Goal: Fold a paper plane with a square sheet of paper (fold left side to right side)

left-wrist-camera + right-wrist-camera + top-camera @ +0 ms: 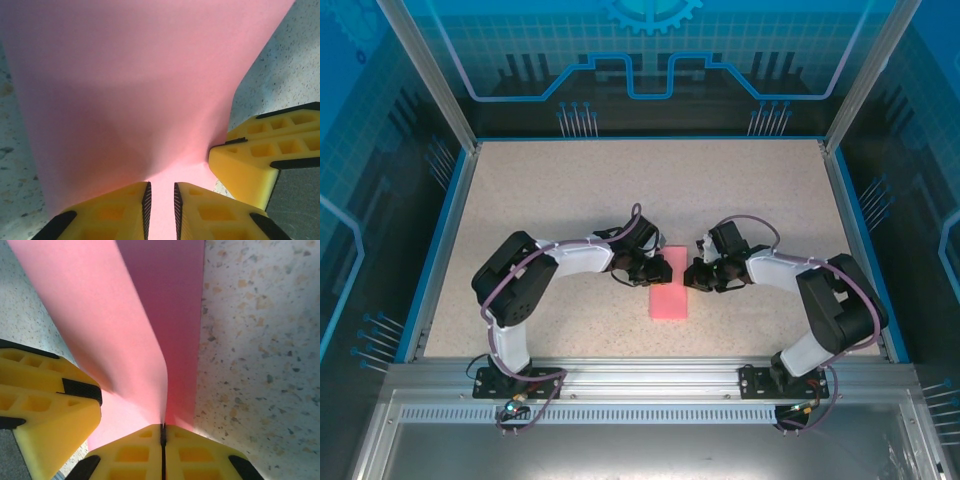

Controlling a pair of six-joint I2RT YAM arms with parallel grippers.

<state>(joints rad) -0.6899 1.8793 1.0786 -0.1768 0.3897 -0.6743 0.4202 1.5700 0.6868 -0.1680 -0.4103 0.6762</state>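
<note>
Top view: the square sheet of paper (669, 298) lies near the middle of the worktop (570, 190) as a narrow pink rectangle, its long axis running 12 to 6 o'clock. You have the left tool (658, 270) over the sheet's 9 o'clock edge and the right tool (696, 276) at its 3 o'clock edge, both toward the 12 o'clock half. Left wrist view: the left tool's yellow fingers (115, 212) stand narrowly apart, with pink paper showing in the slit between them. They do not clamp it. A finger of the right tool sits at 4 o'clock in that view, against the paper's edge. Right wrist view: the right tool's fingers (200, 452) are pressed together, pinching the paper where a raised, curling layer meets the flat one. The left tool sits at 8 o'clock in that view.
</note>
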